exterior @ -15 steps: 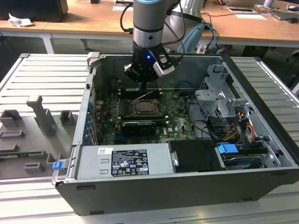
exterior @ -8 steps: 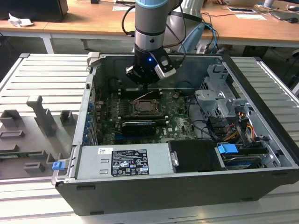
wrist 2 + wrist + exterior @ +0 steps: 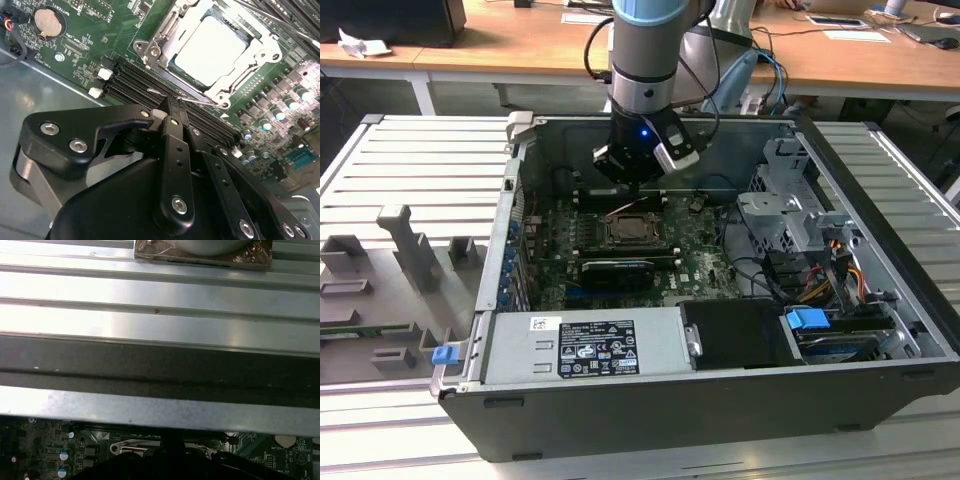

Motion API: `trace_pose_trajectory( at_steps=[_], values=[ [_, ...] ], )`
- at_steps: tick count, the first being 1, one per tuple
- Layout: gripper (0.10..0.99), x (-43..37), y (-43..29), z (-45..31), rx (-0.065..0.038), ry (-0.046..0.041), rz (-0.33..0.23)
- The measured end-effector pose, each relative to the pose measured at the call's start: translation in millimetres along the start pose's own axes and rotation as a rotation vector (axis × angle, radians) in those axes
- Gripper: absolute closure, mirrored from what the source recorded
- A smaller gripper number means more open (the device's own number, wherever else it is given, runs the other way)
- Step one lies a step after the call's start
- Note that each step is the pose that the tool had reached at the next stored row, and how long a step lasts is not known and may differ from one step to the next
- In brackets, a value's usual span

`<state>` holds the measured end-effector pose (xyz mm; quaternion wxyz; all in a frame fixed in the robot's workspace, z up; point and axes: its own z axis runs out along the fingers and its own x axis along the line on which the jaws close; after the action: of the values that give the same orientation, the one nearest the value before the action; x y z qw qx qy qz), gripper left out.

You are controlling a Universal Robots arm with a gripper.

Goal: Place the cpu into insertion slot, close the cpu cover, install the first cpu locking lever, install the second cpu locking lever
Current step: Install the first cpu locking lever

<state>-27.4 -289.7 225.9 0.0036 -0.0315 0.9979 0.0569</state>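
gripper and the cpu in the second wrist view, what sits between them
In the second wrist view, black memory slots and the socket's silvery metal frame lie between the gripper and the cpu.

Exterior view: high, oblique, at a distance from the open computer case (image 3: pixel 720 330), taking in the whole case, the arm and the pincer (image 3: pixel 632 182) above the motherboard (image 3: pixel 700 262). Second wrist view: mounted close behind the pincer (image 3: pixel 172 102), looking along its fingers onto the motherboard (image 3: pixel 85 30) and the insertion slot (image 3: pixel 207 50) just beyond the tips. First wrist view: close, facing the case wall (image 3: pixel 160 370) and ribbed desk (image 3: pixel 150 290), with a strip of motherboard (image 3: pixel 45 450). All three share the motherboard around the pincer.
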Motion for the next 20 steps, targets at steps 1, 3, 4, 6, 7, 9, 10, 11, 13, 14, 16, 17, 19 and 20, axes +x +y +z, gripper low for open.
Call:
trace_pose_trajectory(
  at_steps=[1,3,4,6,7,9,10,11,13,14,16,17,19,20],
  values=[
    [0.98,-3.4,-0.4,1.7,0.0,0.0003,0.0],
    [0.98,-8.1,-1.0,5.3,0.0,0.0005,0.0],
    [0.98,-8.4,-1.2,6.6,0.0,0.0006,0.0],
    [0.98,-8.9,-1.5,9.0,0.0,0.0004,0.0],
    [0.98,-9.0,-1.6,9.8,0.0,0.0005,0.0],
    [0.98,-9.7,-1.9,12.0,0.0,0.0005,0.0],
    [0.98,-10.0,-2.0,12.8,0.0,0.0005,0.0],
    [0.98,-10.4,-2.1,13.6,0.0,0.0005,0.0],
    [0.98,-11.1,-2.4,15.5,0.004,0.0007,0.0],
    [0.98,-11.2,-2.5,16.7,0.006,0.001,0.0],
    [0.98,-11.4,-2.7,18.3,0.009,0.0012,0.0],
    [0.98,-11.4,-2.8,18.7,0.01,0.0013,0.0],
    [0.98,-11.4,-2.9,19.5,0.013,0.0015,0.0],
    [0.98,-11.4,-2.9,19.8,0.013,0.0015,0.0]
  ],
)
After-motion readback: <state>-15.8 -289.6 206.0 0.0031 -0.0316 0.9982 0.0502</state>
